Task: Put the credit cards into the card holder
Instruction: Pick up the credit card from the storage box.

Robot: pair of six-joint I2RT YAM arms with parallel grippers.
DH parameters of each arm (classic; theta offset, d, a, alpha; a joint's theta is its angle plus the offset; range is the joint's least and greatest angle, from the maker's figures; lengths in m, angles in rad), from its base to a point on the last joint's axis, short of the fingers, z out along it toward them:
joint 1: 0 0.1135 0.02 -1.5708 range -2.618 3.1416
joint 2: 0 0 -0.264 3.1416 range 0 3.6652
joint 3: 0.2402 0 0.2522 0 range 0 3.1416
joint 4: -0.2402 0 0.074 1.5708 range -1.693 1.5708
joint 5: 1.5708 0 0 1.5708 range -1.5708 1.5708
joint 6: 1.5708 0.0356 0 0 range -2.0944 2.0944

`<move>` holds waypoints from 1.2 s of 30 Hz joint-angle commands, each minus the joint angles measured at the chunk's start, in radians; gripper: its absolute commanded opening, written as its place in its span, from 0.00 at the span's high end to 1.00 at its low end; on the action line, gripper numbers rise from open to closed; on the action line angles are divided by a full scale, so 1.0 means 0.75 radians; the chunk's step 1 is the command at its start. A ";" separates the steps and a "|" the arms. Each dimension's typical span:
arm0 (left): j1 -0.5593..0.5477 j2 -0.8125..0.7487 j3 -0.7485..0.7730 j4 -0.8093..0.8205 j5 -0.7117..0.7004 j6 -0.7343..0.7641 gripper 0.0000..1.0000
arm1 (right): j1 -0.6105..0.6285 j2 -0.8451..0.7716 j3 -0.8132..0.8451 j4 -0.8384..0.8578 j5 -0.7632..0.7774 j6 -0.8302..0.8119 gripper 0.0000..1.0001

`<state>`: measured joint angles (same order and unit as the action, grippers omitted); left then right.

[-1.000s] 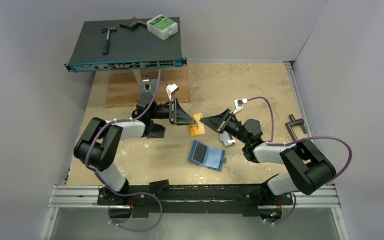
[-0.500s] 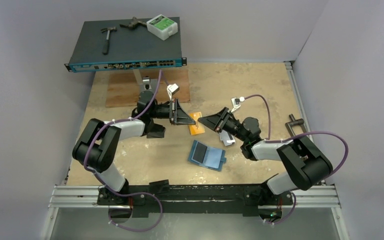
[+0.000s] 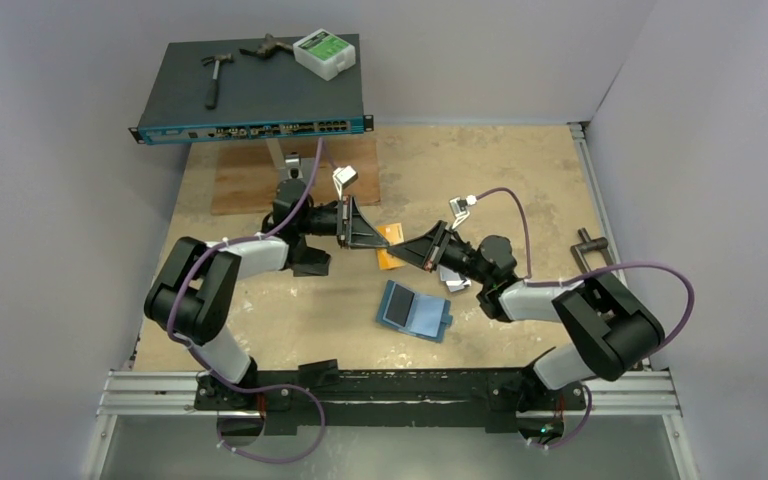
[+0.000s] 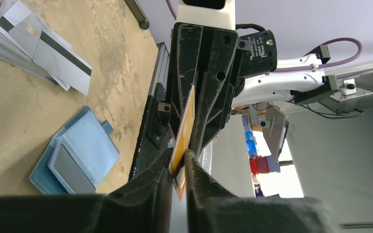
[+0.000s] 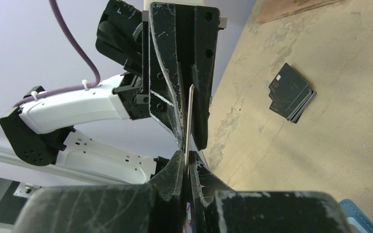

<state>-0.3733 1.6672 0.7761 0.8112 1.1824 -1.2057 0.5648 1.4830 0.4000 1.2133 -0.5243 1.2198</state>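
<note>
One orange credit card (image 4: 187, 116) hangs edge-on above the table between both grippers. My left gripper (image 4: 177, 162) is shut on one end of it, and my right gripper (image 5: 185, 162) is shut on the other end, where the card (image 5: 189, 116) shows as a thin line. From above, the left gripper (image 3: 372, 238) and right gripper (image 3: 418, 250) meet tip to tip. More orange cards (image 3: 392, 263) lie beneath them. A silver-grey stack of cards (image 4: 34, 43) lies fanned on the table. The teal card holder (image 3: 415, 310) lies open nearer the bases, apart from both grippers.
A network switch (image 3: 250, 95) at the back left carries a hammer (image 3: 215, 75) and a white box (image 3: 325, 52). A wooden board (image 3: 250, 180) lies in front of it. A dark fanned stack (image 5: 291, 92) lies by the left arm. A black tool (image 3: 590, 250) lies at the right edge.
My right gripper has moved left to the left gripper's tip and shut on the orange card. The left arm has hardly moved.
</note>
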 commanded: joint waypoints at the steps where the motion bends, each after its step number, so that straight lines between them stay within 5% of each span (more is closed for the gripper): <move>1: 0.017 -0.051 0.059 -0.066 0.028 0.068 0.68 | 0.001 -0.082 0.032 -0.048 -0.021 -0.072 1.00; 3: 0.021 -0.062 0.058 -0.109 0.024 0.093 0.50 | -0.005 -0.123 0.035 -0.114 -0.009 -0.103 1.00; 5: 0.025 -0.068 0.049 -0.103 0.026 0.098 0.45 | -0.009 -0.165 0.038 -0.172 0.010 -0.137 1.00; 16: 0.075 -0.024 0.020 0.319 0.036 -0.188 0.45 | -0.020 -0.113 0.037 -0.159 -0.024 -0.118 1.00; 36: 0.075 -0.067 -0.008 0.388 0.051 -0.220 0.49 | -0.047 -0.091 0.011 -0.130 0.055 -0.058 0.96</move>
<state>-0.3206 1.6600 0.7738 1.0267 1.1976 -1.3537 0.5476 1.4391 0.4103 1.1027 -0.5392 1.1694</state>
